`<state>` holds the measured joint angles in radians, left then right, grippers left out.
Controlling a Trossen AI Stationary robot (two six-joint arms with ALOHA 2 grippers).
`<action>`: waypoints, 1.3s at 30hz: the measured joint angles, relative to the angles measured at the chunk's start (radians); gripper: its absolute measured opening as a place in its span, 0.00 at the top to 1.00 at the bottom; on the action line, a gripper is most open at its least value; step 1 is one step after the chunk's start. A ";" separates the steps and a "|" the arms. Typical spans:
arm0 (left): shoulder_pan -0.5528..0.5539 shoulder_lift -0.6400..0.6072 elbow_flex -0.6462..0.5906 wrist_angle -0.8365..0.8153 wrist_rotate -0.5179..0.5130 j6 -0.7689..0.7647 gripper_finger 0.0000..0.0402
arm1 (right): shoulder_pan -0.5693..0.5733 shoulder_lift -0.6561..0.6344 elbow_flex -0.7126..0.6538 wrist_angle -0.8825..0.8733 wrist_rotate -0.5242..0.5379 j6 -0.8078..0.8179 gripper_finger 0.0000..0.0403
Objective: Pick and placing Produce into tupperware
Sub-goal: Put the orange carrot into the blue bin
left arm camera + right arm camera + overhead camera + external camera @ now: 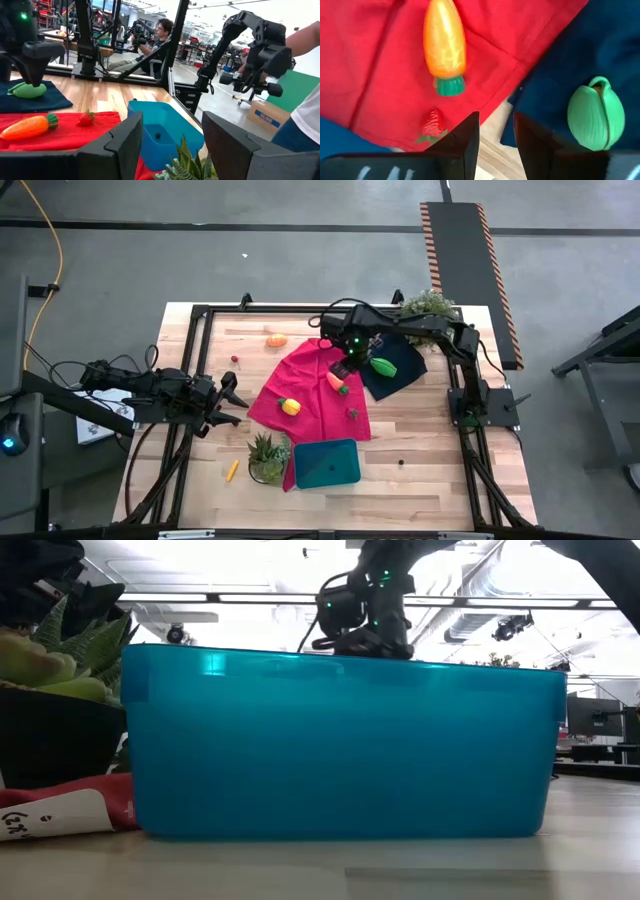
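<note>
My right gripper [346,366] [496,134] hangs open, pointing down, above the seam between the red cloth [310,392] and the navy cloth [397,372]. Nothing is between its fingers. The orange carrot [445,42] [338,381] lies on the red cloth to one side of it, and the green oval [596,119] [383,367] lies on the navy cloth to the other. A yellow-orange piece [290,406] and a small strawberry [352,413] [433,125] also lie on the red cloth. The teal tupperware [327,463] [340,740] stands near the front edge. My left gripper [228,395] [172,145] waits open at the table's left.
An orange piece [277,340] lies on bare wood at the back and a thin yellow stick [232,470] at the front left. One potted plant [267,456] stands left of the tupperware, another [430,305] at the back right. A seated person [150,42] shows beyond the table.
</note>
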<state>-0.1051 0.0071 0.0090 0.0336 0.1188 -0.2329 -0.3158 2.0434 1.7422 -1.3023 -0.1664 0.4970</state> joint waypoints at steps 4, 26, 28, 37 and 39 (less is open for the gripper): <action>0.000 0.000 0.000 0.000 0.000 0.000 0.52 | 0.008 0.000 -0.008 0.009 0.006 0.000 0.72; 0.000 0.000 0.000 0.000 0.000 -0.011 0.52 | 0.083 0.000 -0.019 0.361 0.052 -0.007 0.64; 0.000 0.000 0.000 0.000 0.000 -0.011 0.52 | 0.083 0.000 -0.026 0.343 0.052 -0.007 0.59; 0.000 0.000 0.000 0.001 0.001 -0.037 0.52 | 0.083 0.036 -0.026 0.337 0.073 0.027 0.46; 0.000 0.000 0.000 0.000 0.001 -0.037 0.52 | 0.083 0.047 -0.026 0.324 0.073 0.027 0.46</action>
<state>-0.1054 0.0071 0.0091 0.0333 0.1194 -0.2703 -0.2329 2.0904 1.7164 -0.9778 -0.0933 0.5240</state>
